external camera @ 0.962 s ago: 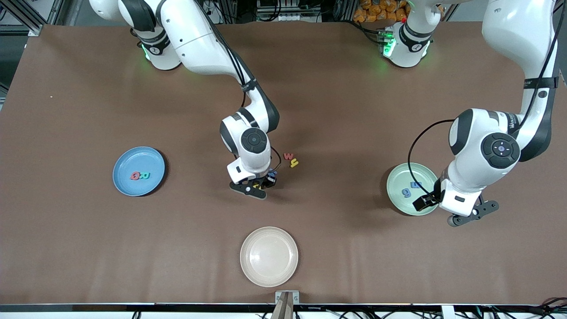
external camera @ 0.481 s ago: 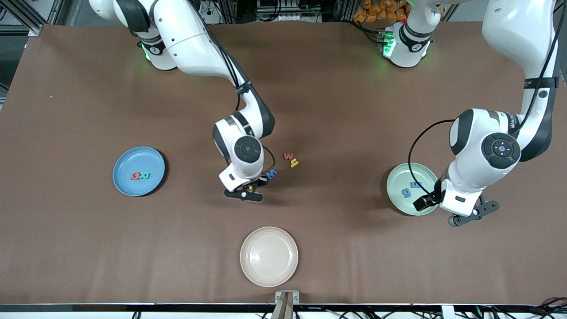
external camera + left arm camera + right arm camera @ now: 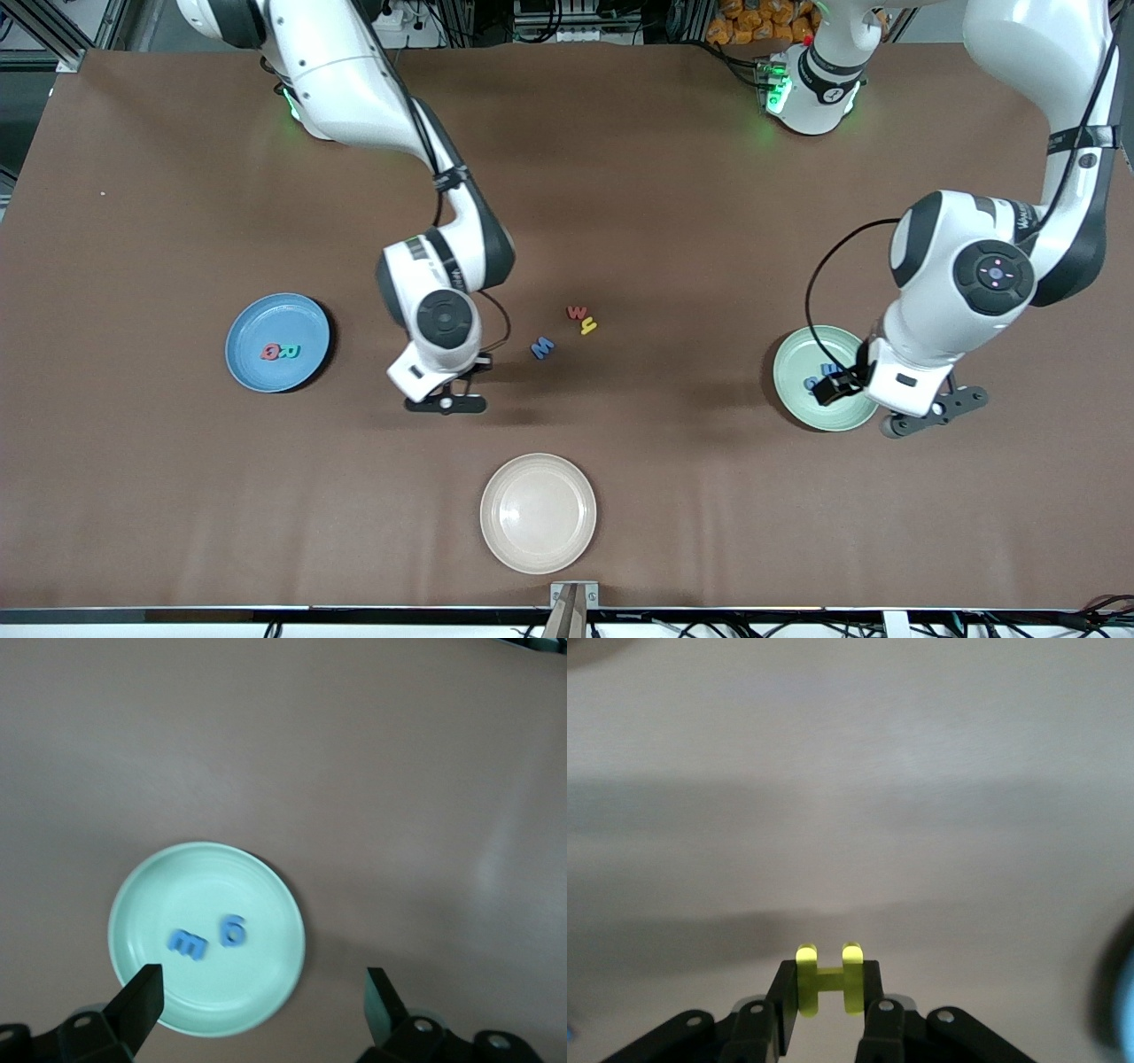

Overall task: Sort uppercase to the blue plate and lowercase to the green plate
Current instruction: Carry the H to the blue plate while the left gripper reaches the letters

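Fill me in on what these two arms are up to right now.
The right gripper, over bare table between the loose letters and the sky-blue plate, is shut on a yellow foam H. That plate holds a red Q and green R. The left gripper waits open over the mint-green plate holding a blue g and m. A blue M, red w and yellow y remain unsorted.

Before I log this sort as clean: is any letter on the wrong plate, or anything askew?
Nothing stands out. The round sky-blue plate holds only the red Q and green R; the pale mint-green plate only the blue m and g.
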`<state>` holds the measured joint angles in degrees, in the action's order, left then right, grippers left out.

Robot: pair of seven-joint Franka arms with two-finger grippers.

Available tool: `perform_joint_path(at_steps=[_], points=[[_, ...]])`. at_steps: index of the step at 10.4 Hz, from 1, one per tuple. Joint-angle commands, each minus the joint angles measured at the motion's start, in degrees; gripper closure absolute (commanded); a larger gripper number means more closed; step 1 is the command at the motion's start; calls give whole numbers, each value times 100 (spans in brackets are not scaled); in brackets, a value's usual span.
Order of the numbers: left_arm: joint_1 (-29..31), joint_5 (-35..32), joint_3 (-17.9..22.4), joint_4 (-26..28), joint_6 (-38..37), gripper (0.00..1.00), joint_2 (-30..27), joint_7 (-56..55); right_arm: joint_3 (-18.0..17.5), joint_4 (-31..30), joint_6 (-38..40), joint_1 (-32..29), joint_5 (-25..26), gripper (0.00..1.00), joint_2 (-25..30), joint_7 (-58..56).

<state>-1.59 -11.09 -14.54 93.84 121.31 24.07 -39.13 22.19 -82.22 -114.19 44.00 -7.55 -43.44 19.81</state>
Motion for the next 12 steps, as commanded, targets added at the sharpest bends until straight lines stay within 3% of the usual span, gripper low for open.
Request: perform_joint_path(at_steps=[1, 4, 7, 9, 12], points=[[-296, -130, -128, 29, -55, 0, 114, -681, 258, -1370, -207, -50, 87, 93, 1132, -1001], [-893, -95, -128, -50, -63, 0, 387, -1639, 627, -3067, -1146, -76, 87, 94, 2232, -2030], [-1640, -104, -128, -181, -28, 0, 843, -2306, 1084, -4088, -1683, -181, 87, 94, 2901, -3032], [-2289, -121, -84, -479, -2, 0, 1448, -2965, 1365, -4546, -2157, -356, 87, 94, 3025, -3805], [-3003, -192, 91, -718, 461, 0, 1995, -3749, 1428, -4803, -2791, -839, 69, 94, 2921, -4685]])
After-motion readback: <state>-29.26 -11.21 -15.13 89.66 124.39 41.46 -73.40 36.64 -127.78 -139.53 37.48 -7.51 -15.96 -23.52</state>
